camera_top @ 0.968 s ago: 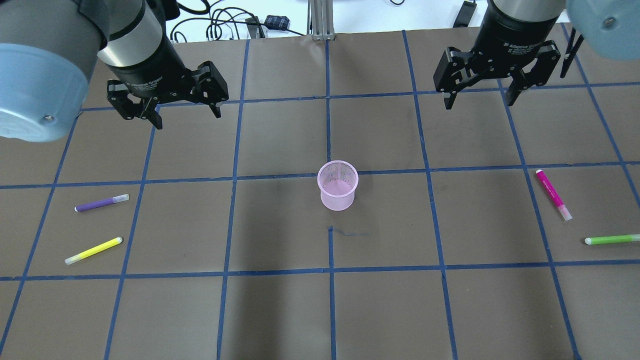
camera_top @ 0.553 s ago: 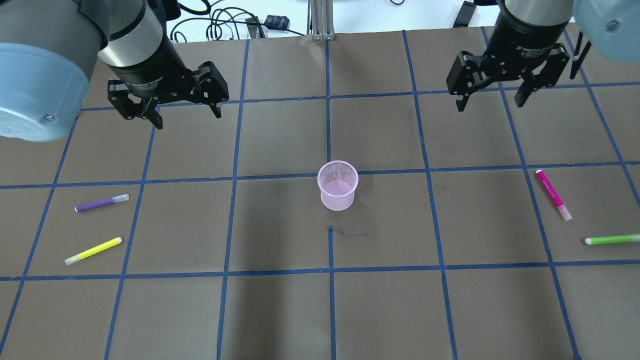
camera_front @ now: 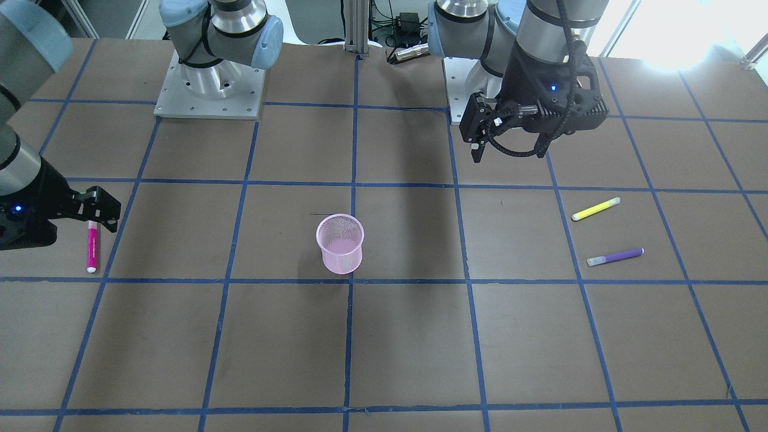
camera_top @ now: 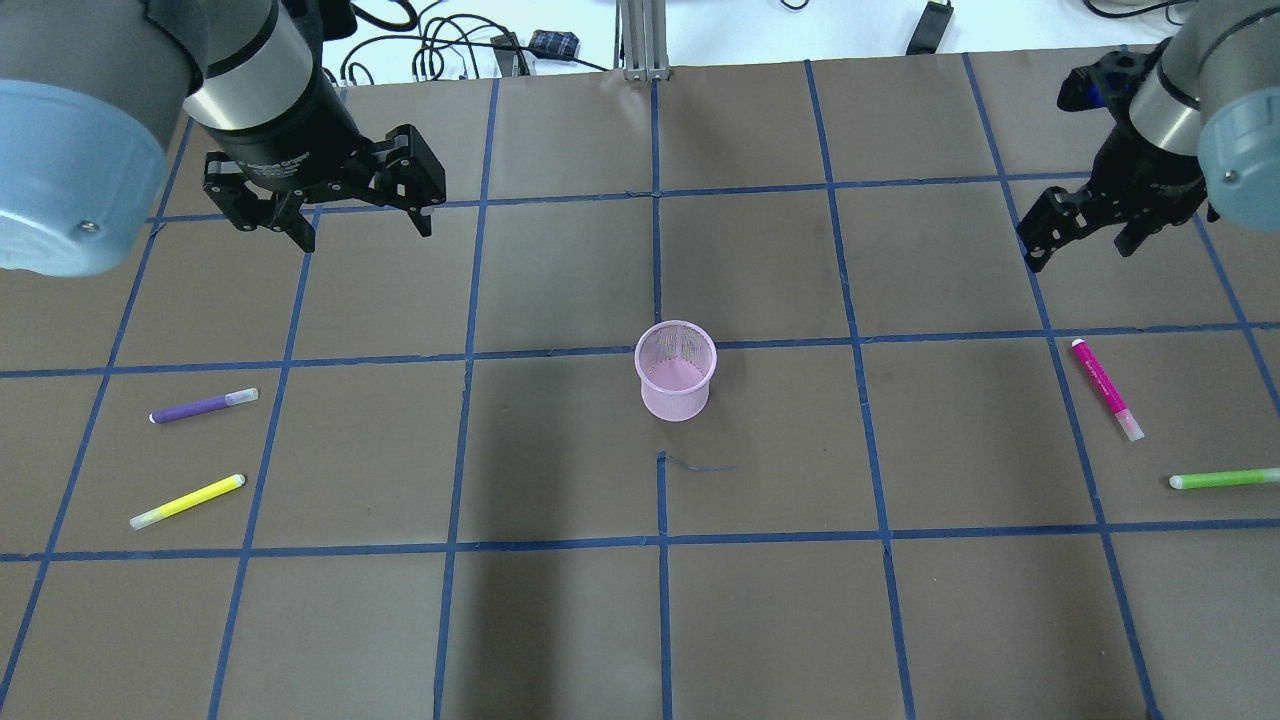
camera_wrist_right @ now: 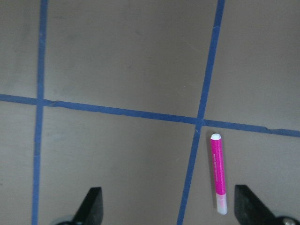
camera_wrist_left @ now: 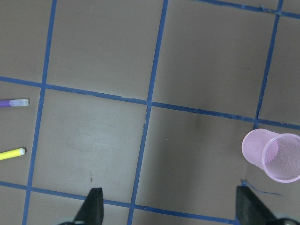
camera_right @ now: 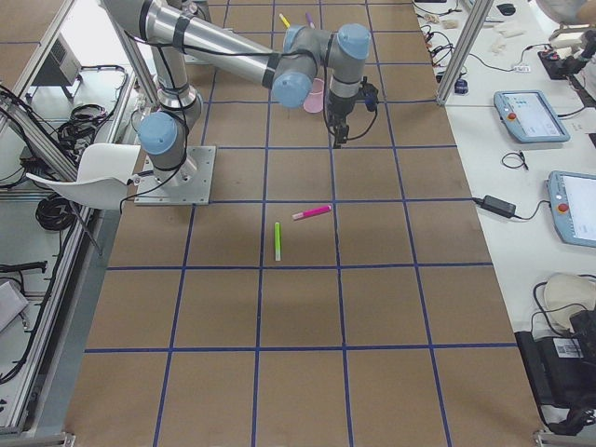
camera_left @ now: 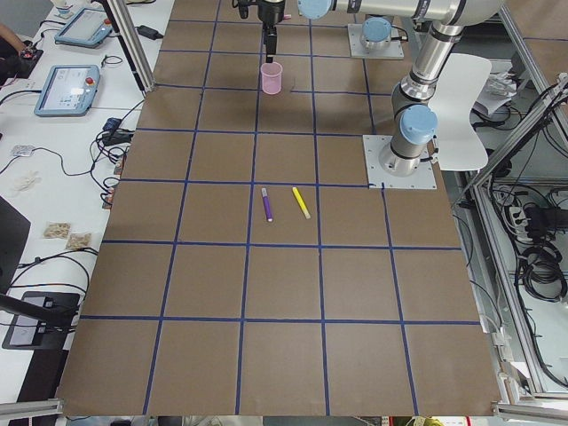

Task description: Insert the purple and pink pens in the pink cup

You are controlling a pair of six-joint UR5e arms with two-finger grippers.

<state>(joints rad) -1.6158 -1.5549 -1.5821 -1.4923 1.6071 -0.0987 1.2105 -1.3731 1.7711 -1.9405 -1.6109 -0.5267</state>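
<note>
The right gripper (camera_top: 1080, 250) has swung outward and nearer to the pink pen (camera_top: 1106, 389) since a second ago; it was hanging over the far row of squares, and now it is hovering just beyond the pen's capless end. Its arm is reaching in from the table's right edge with the gripper pointing almost straight down, jaws spread wide and gripping nothing. In the wrist view the pen is lying between the two fingertips (camera_wrist_right: 248, 206), closer to one of them, flat on the table (camera_top: 560, 620).

The left gripper (camera_top: 365, 232) has only drifted a touch up and outward. It is hanging over the far left squares, pointing down, its jaws likewise splayed and empty. The purple pen (camera_top: 204, 406) is lying well apart from it, with a yellow pen (camera_top: 187, 500) just beside.

Nothing on the table has shifted. The pink cup (camera_top: 676, 372) is standing upright in the middle, well apart from both pens. A green pen (camera_top: 1222, 479) is lying near the right edge.
</note>
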